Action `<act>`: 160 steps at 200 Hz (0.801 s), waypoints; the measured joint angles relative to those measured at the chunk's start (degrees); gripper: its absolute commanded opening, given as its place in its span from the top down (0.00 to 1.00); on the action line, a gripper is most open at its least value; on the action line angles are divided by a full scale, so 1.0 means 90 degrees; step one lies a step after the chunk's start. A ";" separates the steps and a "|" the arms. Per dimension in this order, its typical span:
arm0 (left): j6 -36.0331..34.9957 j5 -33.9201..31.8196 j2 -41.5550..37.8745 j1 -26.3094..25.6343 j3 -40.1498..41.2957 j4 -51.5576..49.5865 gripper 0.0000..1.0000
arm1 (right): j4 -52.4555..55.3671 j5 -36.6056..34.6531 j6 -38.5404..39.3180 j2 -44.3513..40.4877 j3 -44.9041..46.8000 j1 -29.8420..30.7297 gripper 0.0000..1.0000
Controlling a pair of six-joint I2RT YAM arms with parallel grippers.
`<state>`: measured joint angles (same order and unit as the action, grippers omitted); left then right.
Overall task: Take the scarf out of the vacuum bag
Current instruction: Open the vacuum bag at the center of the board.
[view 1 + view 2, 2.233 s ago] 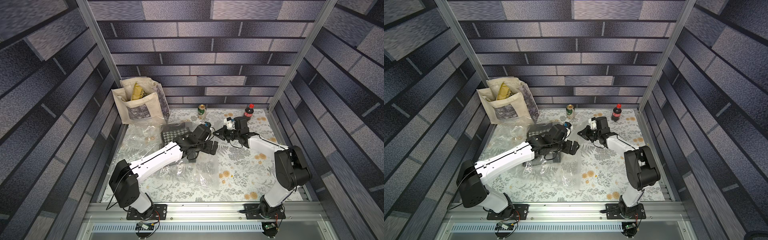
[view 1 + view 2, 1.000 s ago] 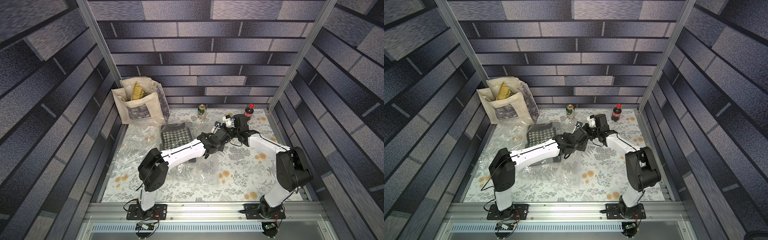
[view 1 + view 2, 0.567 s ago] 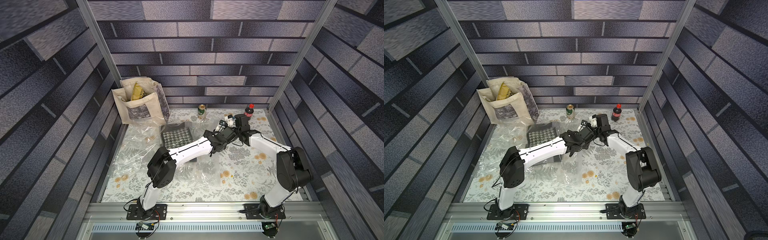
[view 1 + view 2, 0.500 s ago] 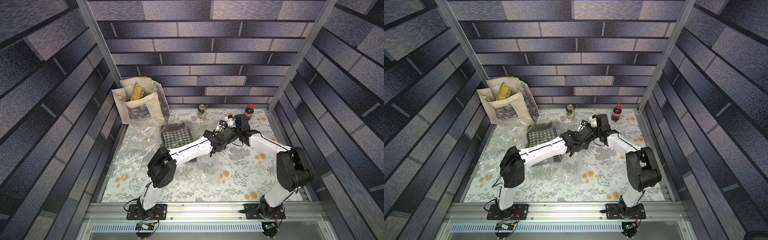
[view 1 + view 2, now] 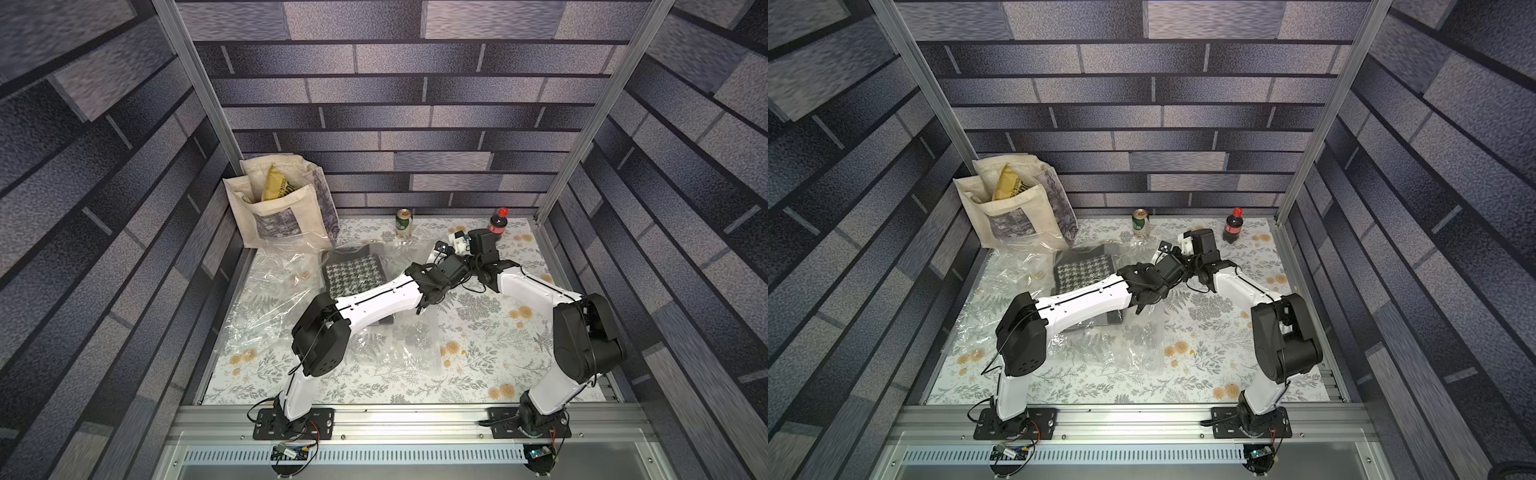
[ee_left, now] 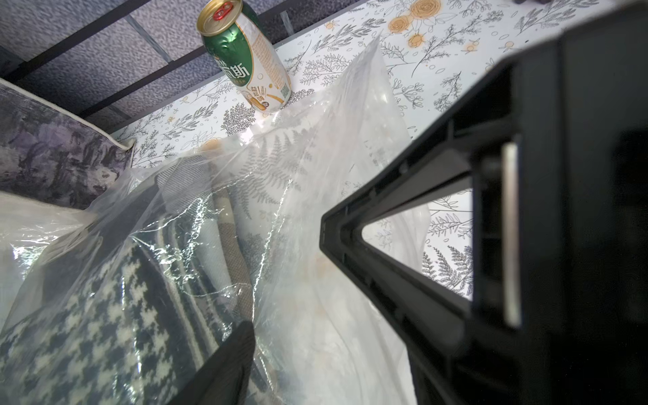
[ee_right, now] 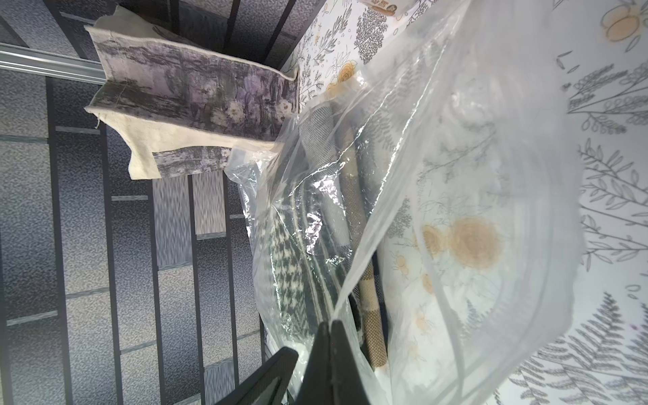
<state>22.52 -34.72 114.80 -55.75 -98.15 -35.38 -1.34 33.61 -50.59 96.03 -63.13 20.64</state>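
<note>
Scarf (image 5: 352, 272) hasn't budged over the last couple of seconds. It's still inside the vacuum bag (image 5: 266, 299), toward the back left of the table, just in front of the tote bag (image 5: 282, 208). What changed is the left arm: it was parked over the scarf, and now it's stretched out to the lifted bag edge beside the right gripper (image 7: 328, 336). That one's fingers are pressed together on the plastic film. Left gripper (image 6: 280, 280) has its jaws apart, with bag film in the gap.

The table's covered in a floral sheet (image 5: 478, 332), with grey brick-pattern walls (image 5: 415, 104) on three sides. A green can (image 5: 403, 224) and a cola bottle (image 5: 497, 220) stand along the back.

The scarf's a folded houndstooth rectangle lying flat, long axis running roughly back-to-front, near end hidden under the left forearm.
</note>
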 measured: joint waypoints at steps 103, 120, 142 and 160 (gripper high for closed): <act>0.0017 0.0454 0.0000 0.0097 -0.0022 -0.0267 1.00 | 0.0000 0.0095 -0.0027 -0.0002 0.0000 0.0000 0.99; 0.0019 0.0498 0.0000 0.0117 -0.0029 -0.0279 1.00 | 0.0012 0.0090 -0.0017 -0.0002 0.0000 0.0002 0.75; 0.0019 0.0544 -0.0002 0.0168 -0.0027 -0.0323 1.00 | 0.0039 0.0102 0.0070 -0.0022 -0.0002 0.0012 0.45; 0.0005 0.0627 -0.0068 0.0243 -0.0027 -0.0338 1.00 | 0.0236 0.0017 0.0143 -0.0090 0.0010 0.0017 0.32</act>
<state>22.57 -29.08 114.19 -53.56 -98.39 -38.41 0.78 33.76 -49.30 95.22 -63.05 20.80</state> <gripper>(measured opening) 0.042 0.619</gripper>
